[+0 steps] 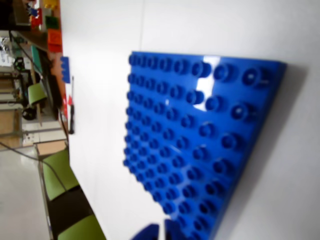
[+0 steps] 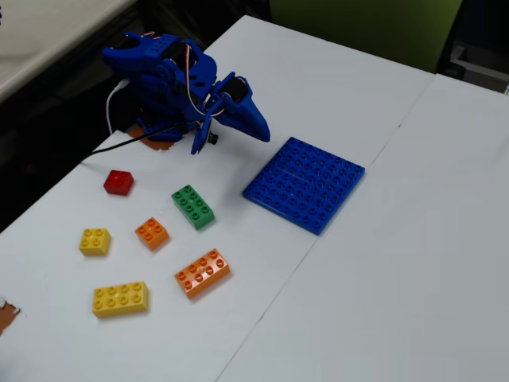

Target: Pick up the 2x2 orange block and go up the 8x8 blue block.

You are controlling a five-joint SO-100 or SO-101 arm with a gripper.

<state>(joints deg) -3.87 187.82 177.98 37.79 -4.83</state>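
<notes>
Blue 8x8 block point(image 2: 305, 184) lies flat on the white table point(image 2: 413, 263), to the right of all the small bricks in the fixed view, and nothing stands on its studs. In the wrist view the same baseplate point(image 1: 200, 145) fills about a third of the picture, seen at a slant, with light shining on some studs. The blue robot arm point(image 2: 171, 79) is folded low at the far left part of the table in the fixed view, and its gripper point(image 2: 258, 127) points toward the baseplate, above the table and apart from every brick. I cannot tell how the jaws stand, because the fixed view shows them from the side only and the wrist view shows only two blue tips at the bottom edge; nothing is seen between them.

The longer orange brick point(image 2: 202, 272) and the longer yellow brick point(image 2: 120, 298) lie nearest to the camera in the fixed view. The green brick point(image 2: 192, 206) lies between the arm and the longer orange brick. The 2x2 orange block point(image 2: 151, 232) rests on the table just left of the green brick, well apart from the baseplate and from the gripper. The small yellow brick point(image 2: 95, 240) is left of it, and the small red brick point(image 2: 118, 181) lies closer to the arm's base.
</notes>
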